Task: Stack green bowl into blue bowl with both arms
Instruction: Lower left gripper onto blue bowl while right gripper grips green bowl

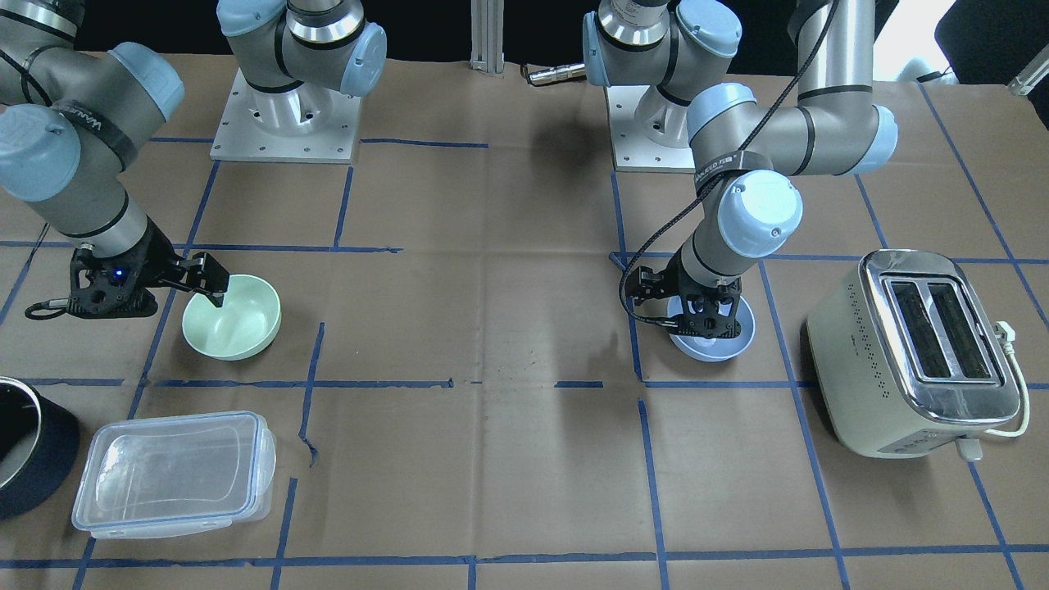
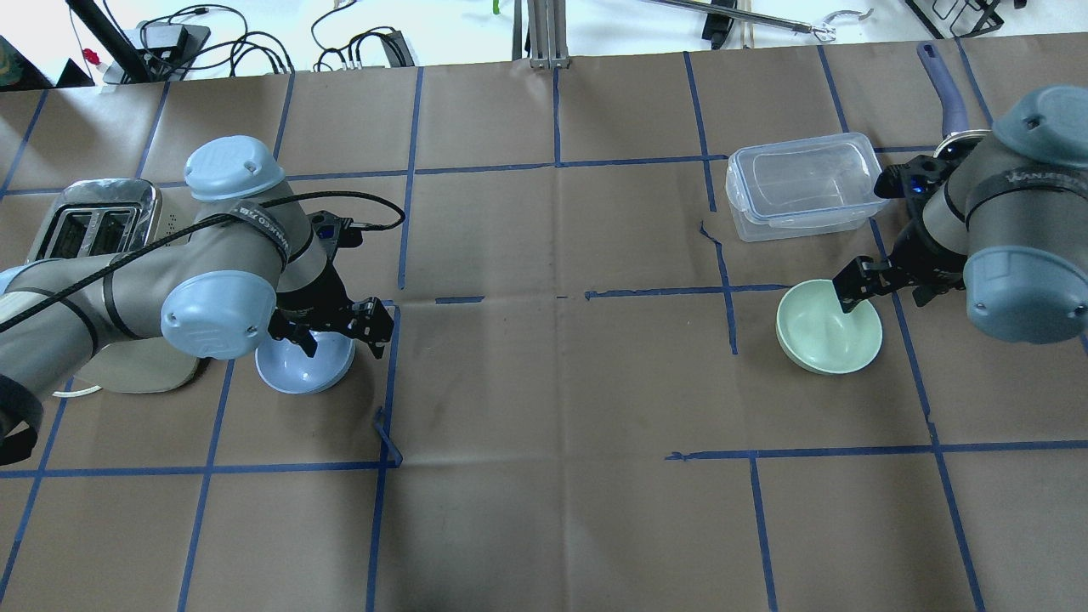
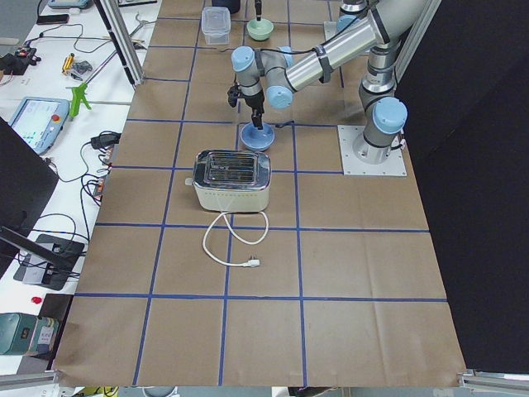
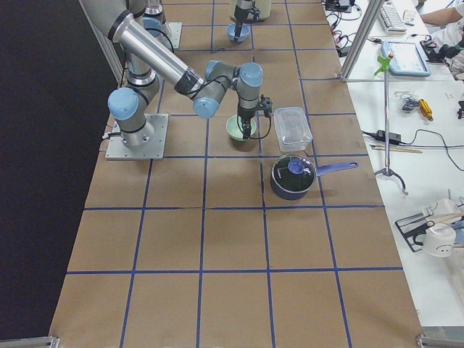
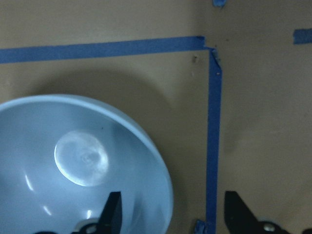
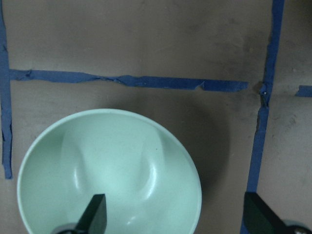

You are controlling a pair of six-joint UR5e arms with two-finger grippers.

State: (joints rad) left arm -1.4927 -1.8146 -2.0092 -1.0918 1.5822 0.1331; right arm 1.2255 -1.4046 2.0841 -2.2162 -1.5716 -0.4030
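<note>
The green bowl point(image 1: 238, 324) sits upright on the table, also in the overhead view point(image 2: 829, 340) and the right wrist view point(image 6: 112, 170). My right gripper point(image 6: 176, 217) is open and straddles its rim: one finger point(image 1: 215, 288) is above the bowl, the other above the table outside it. The blue bowl point(image 2: 299, 374) sits far away on the other side, next to the toaster, and also shows in the left wrist view point(image 5: 73, 156). My left gripper point(image 5: 171, 214) is open and straddles its rim the same way, low over the bowl point(image 1: 721, 348).
A cream and chrome toaster point(image 1: 918, 352) stands close beside the blue bowl. A clear lidded container point(image 1: 172, 471) and a dark pot point(image 1: 24, 451) stand near the green bowl. Brown paper with blue tape lines lies between the bowls.
</note>
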